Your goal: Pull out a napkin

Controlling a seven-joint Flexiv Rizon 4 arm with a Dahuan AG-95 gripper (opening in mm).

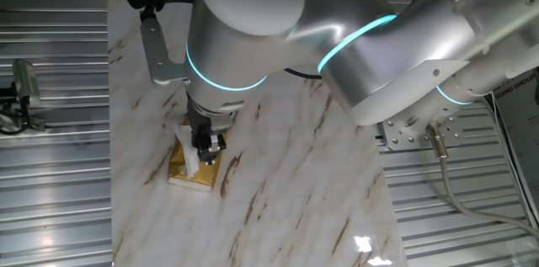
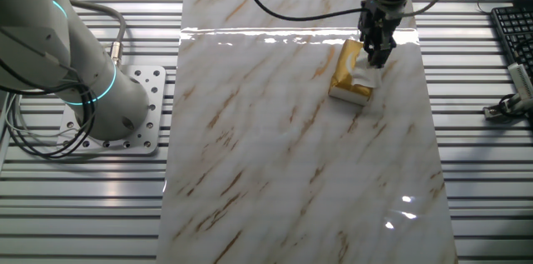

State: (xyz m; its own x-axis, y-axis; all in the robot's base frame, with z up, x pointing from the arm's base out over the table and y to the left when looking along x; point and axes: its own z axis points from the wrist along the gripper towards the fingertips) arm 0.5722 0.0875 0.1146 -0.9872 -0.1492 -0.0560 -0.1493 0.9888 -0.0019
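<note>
White paper shows at my gripper (image 1: 205, 150) in one fixed view: the napkin (image 1: 190, 158) stands up from the golden tissue pack (image 1: 195, 171) just to the left of the fingertips and a little below them. The dark fingers point straight down onto the pack, which lies flat on the marble-patterned table (image 1: 278, 191) directly under the tool. From this side the fingers look drawn close together against the white sheet, but the arm's big silver body (image 1: 244, 23) looms over the wrist and I cannot tell whether they truly pinch it. A black camera on a grey bracket (image 1: 154, 35) hangs off the wrist, up and to the left of the gripper. Corrugated metal flooring lies on both sides of the table.

From the other fixed view I see the gripper (image 2: 376, 54) come down from the top edge, cables trailing behind it. Its fingers sit narrow, nearly closed, with their tips at the white napkin (image 2: 364, 74), which rises in a crumpled fold from the top of the pack (image 2: 347, 75). The pack lies below and slightly left of the fingertips, its long side running away from me. Contact between fingers and paper looks likely here, though the grip itself is too small to make out. The arm's base (image 2: 125, 114) stands well off to the left of the table (image 2: 291, 172), and a black keyboard (image 2: 512, 31) sits off to the right of the gripper.
</note>
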